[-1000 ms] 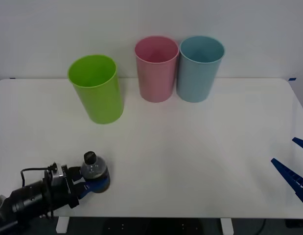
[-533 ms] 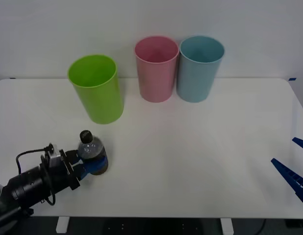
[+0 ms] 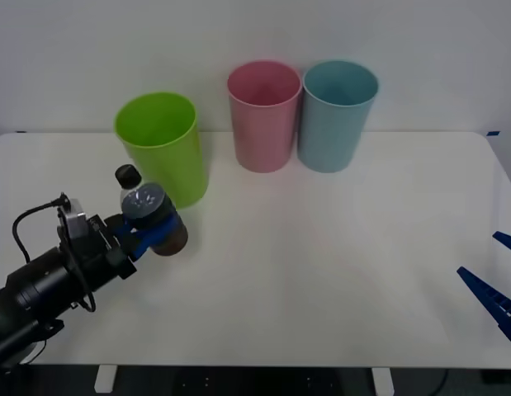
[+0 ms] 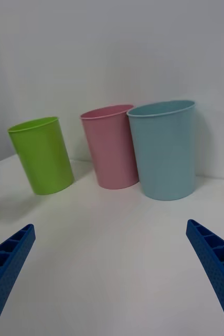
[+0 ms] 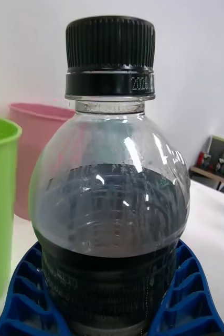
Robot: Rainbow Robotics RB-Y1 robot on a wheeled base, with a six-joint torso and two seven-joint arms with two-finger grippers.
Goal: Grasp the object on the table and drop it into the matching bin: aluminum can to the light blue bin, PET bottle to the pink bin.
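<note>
My left gripper (image 3: 154, 232) is shut on the PET bottle (image 3: 148, 216), a small clear bottle with a black cap and dark lower part, and holds it above the table (image 3: 321, 264) at the left, just in front of the lime green bin. In the left wrist view the bottle (image 5: 110, 210) sits between the blue fingers (image 5: 30, 294). The pink bin (image 3: 263, 115) and the light blue bin (image 3: 338, 115) stand side by side at the back centre, also seen as pink bin (image 4: 112, 147) and light blue bin (image 4: 164, 149). My right gripper (image 4: 112, 273) is open, parked well above the table's right front edge (image 3: 494, 293).
A lime green bin (image 3: 163, 148) stands left of the pink one, close behind the held bottle. The white wall runs right behind the bins. Open tabletop stretches between the two arms.
The left gripper has lifted the bottle off the table and carried it up and back toward the green bin. The right arm has not moved.
</note>
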